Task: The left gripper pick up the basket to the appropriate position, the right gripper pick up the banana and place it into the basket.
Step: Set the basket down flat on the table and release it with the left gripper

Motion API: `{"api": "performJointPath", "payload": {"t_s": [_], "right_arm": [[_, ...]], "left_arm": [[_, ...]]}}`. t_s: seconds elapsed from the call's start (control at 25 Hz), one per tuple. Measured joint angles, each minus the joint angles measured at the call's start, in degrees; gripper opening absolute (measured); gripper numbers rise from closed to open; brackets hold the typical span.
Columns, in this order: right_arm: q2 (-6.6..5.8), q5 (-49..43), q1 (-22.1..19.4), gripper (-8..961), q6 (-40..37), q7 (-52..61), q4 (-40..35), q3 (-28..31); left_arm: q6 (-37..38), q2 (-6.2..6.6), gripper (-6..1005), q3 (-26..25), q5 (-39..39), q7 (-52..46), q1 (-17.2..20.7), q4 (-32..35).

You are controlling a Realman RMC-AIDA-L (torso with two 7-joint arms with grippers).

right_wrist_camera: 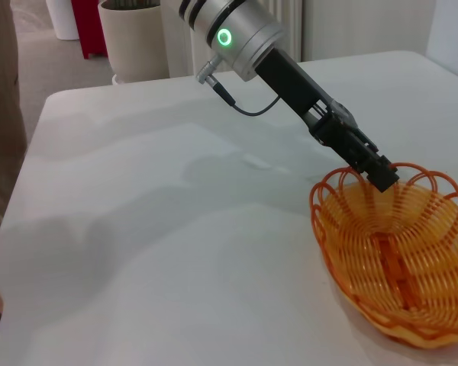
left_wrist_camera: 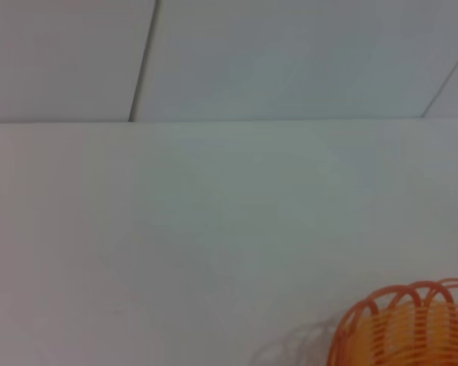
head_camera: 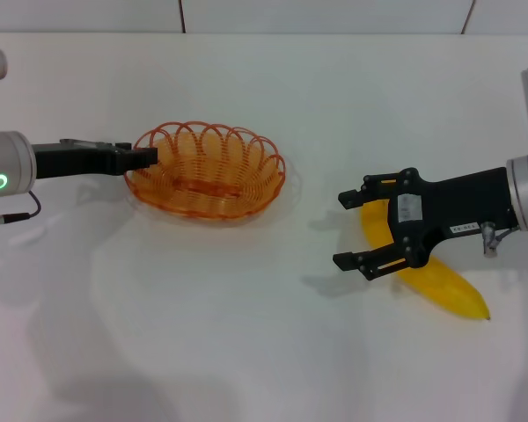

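Note:
The orange wire basket (head_camera: 207, 171) rests on the white table, left of centre; it also shows in the left wrist view (left_wrist_camera: 412, 328) and the right wrist view (right_wrist_camera: 401, 259). My left gripper (head_camera: 146, 156) reaches in from the left, partly open at the basket's left rim; the same gripper at the wire loops shows in the right wrist view (right_wrist_camera: 380, 172). On the right lies the yellow banana (head_camera: 440, 281), running diagonally with its dark tip toward the front. My right gripper (head_camera: 345, 229) hovers over the banana's upper end, open, with both fingertips out past its left side.
The white table (head_camera: 246, 352) stretches bare in front and between the basket and the banana. A tiled wall runs along the back. Past the table's far edge, the right wrist view shows a beige bin (right_wrist_camera: 133, 38) and a red object (right_wrist_camera: 88, 27) on the floor.

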Motion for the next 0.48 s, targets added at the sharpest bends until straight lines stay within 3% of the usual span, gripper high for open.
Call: {"api": "performJointPath", "payload": {"t_s": [0.28, 0.48], "right_arm": [[0.00, 0.00, -0.12, 889, 0.00, 0.00, 0.00, 0.00], [0.00, 0.00, -0.19, 889, 0.00, 0.00, 0.00, 0.00]], "left_arm": [[-0.41, -0.07, 530, 0.09, -0.38, 3.94, 0.32, 0.57], [-0.69, -0.23, 533, 0.48, -5.16, 10.63, 1.18, 0.63]]}}
